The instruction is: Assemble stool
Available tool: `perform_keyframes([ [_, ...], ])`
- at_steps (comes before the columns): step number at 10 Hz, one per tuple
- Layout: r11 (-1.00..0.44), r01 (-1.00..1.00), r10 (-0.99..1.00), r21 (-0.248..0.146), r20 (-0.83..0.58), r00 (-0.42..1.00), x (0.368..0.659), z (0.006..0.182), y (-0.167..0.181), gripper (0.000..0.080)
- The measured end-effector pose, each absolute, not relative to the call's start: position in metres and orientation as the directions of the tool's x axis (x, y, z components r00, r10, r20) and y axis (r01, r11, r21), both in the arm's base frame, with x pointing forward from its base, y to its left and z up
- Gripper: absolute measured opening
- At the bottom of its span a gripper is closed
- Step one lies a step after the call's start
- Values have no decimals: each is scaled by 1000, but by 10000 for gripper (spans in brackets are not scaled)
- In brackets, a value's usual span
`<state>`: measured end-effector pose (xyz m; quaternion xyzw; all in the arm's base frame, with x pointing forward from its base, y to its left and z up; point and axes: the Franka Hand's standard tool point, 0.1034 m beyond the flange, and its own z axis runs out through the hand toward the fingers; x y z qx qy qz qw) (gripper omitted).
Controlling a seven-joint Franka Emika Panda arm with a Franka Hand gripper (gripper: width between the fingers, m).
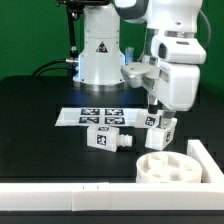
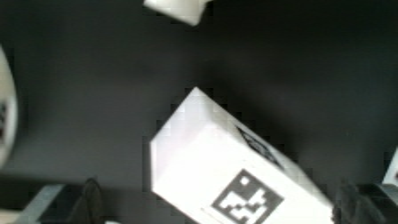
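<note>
A white stool leg [image 1: 160, 132] with black-and-white tags lies on the black table. My gripper [image 1: 153, 108] hangs just above it. In the wrist view the same leg [image 2: 222, 160] lies tilted between my dark fingers [image 2: 80, 200], with a gap on each side, so the gripper [image 2: 231, 205] is open and empty. A second leg [image 1: 108, 138] lies towards the exterior view's left. The round ring-like seat [image 1: 167, 167] lies flat near the front; its rim [image 2: 6, 110] shows at the edge of the wrist view. Another white part [image 2: 178, 8] shows only partly.
The marker board [image 1: 90, 115] lies behind the legs. A long white bar [image 1: 70, 200] runs along the table's front and another [image 1: 205, 165] along the exterior view's right. The arm's white base [image 1: 100, 55] stands at the back.
</note>
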<state>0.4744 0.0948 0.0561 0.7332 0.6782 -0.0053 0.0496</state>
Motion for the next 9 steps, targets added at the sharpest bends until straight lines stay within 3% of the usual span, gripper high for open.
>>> perform_keyframes([
  [1, -255, 963, 964, 83, -56, 260, 475, 59, 102, 648],
  [5, -509, 857, 858, 75, -25, 512, 472, 58, 113, 648],
  [8, -886, 463, 462, 36, -24, 887, 489, 66, 106, 648],
  [9, -942, 335, 334, 20, -37, 942, 488, 65, 105, 648],
])
